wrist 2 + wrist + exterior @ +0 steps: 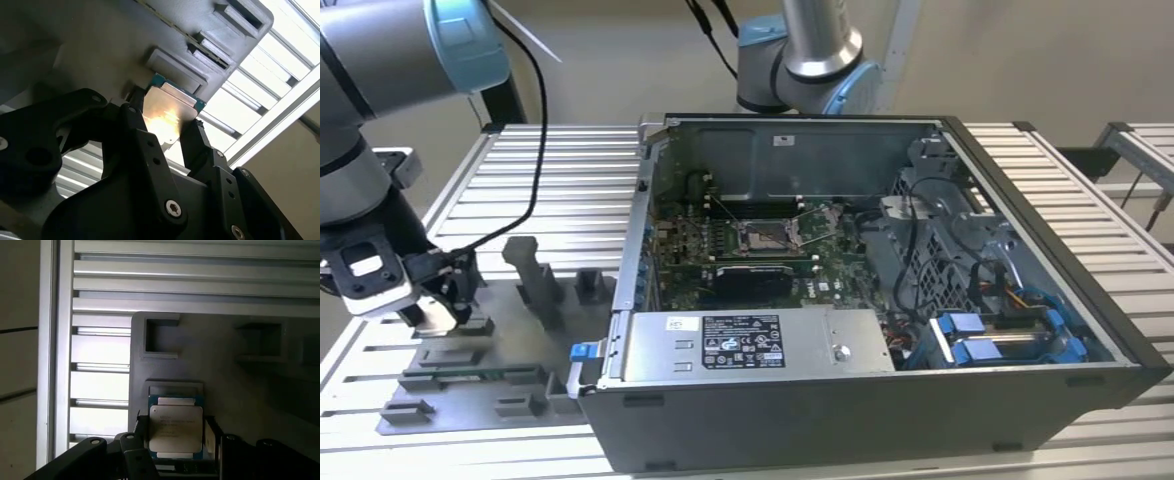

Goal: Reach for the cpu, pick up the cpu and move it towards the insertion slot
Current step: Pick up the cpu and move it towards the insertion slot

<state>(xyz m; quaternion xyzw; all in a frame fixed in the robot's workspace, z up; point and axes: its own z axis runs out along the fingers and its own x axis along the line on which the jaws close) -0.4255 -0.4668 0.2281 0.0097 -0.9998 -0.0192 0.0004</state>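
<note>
The cpu [176, 427] is a silvery square chip with a thin green edge, lying between my black fingers over a grey nest in the fixture plate [225, 365]. In the second wrist view the cpu [167, 117] glints, with one finger [131, 117] against one side and the other finger [195, 132] against the opposite side. My gripper [440, 310] hangs low over the fixture plate [494, 390] at the exterior view's left, shut on the chip. I cannot tell whether the chip is off its nest. The insertion slot [765, 236], with its shiny frame and wire lever, lies on the motherboard inside the open case.
The open computer case [854, 400] takes up the middle and right of the slatted aluminium table [560, 170]. Grey upright fixture blocks [534, 275] stand between my gripper and the case wall. A second arm's base [807, 60] rises behind the case.
</note>
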